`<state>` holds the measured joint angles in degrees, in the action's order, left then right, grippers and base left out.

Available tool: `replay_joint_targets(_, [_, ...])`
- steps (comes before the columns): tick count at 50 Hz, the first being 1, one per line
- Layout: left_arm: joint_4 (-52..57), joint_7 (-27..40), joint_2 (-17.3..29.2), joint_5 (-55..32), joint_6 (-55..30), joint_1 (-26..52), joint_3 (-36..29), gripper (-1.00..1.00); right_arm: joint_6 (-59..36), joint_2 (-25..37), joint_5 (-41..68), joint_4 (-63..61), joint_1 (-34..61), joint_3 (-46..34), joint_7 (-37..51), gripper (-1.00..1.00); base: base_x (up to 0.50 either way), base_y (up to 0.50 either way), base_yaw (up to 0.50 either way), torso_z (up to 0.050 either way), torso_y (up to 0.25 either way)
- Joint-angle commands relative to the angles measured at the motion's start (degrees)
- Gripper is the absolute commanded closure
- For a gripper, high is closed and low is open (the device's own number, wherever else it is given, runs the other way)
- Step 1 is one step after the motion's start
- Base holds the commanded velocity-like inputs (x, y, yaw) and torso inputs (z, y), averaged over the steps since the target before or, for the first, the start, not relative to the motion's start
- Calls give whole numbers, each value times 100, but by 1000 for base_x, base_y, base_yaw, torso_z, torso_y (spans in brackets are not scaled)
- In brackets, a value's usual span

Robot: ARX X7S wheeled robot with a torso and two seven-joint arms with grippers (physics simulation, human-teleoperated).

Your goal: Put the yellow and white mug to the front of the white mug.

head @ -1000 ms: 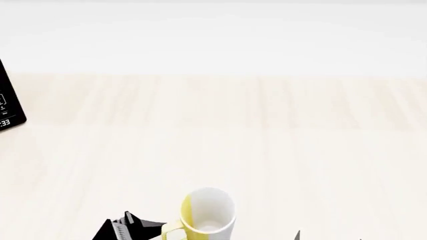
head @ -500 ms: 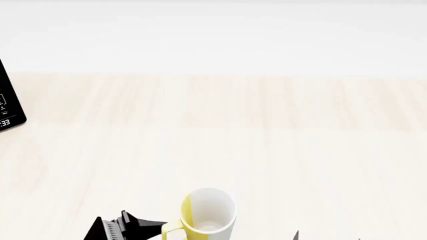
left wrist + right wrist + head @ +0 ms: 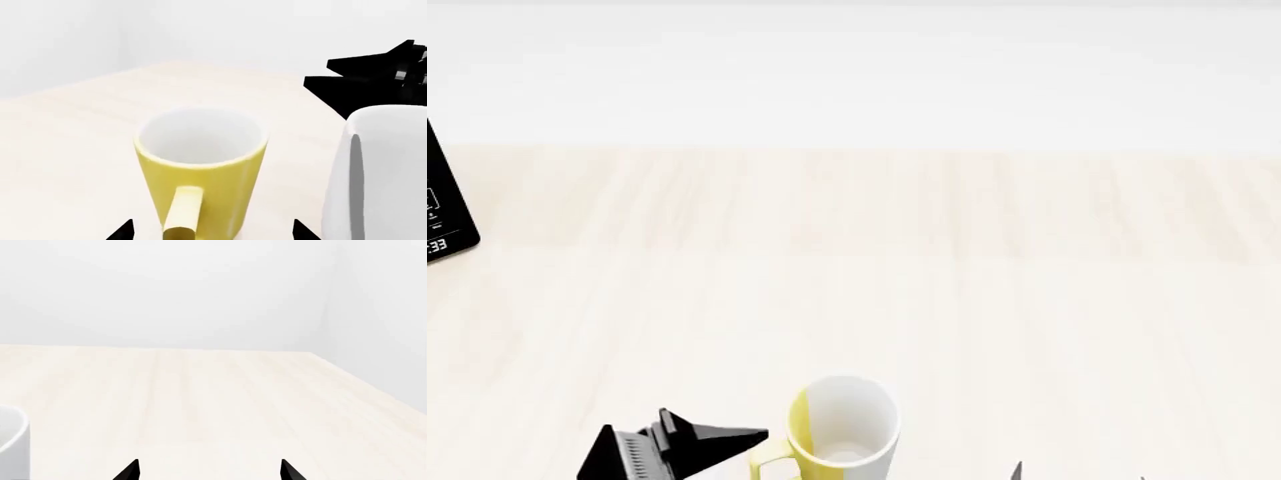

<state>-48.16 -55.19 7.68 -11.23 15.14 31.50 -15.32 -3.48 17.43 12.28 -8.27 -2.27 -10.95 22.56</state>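
The left gripper (image 3: 674,450) is at nine o'clock of the yellow and white mug (image 3: 842,425), around its handle. Its fingertips sit wide apart either side of that handle, holding nothing. The mug stands upright on the table (image 3: 961,300), the white mug (image 3: 380,175) just beside it. The right gripper (image 3: 209,471) is spread open too, empty. No grasp any more.

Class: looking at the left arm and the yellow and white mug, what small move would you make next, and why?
Probably ease the left gripper back from the handle of the yellow and white mug. Its fingertips sit open on either side of the handle, no longer gripping, with the white mug close beside.
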Motion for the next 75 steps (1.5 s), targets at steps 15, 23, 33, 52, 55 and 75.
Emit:
replay_joint_targets(15, [1452, -38, 261, -586, -687, -445, 145, -100, -1, 31, 28, 14, 16, -50, 26, -100, 0, 0, 0, 0, 0])
replay_joint_targets(23, [2052, -24, 410, -940, -945, -606, 318, -100, -11, 48, 40, -16, 8, -54, 45, -100, 0, 0, 0, 0, 0])
replay_joint_targets(33, [3218, 88, 690, -1467, -1205, -1058, 618, -100, -5, 63, 43, -44, -6, -69, 67, -100, 0, 0, 0, 0, 0])
replay_joint_targets(52, [4519, 803, 719, -1924, -845, -1989, 1292, -100, -14, 116, 40, -235, -80, -80, 138, -100, 0, 0, 0, 0, 0])
replay_joint_targets(55, [4724, 1202, 561, -2095, -782, -2145, 1562, -100, -8, 121, 42, -231, -82, -84, 140, -100, 0, 0, 0, 0, 0])
replay_joint_targets(75, [5956, 3458, -664, -1391, 728, -3265, 2454, -100, 72, 225, 2, -770, -350, 23, 343, -100, 0, 0, 0, 0, 0])
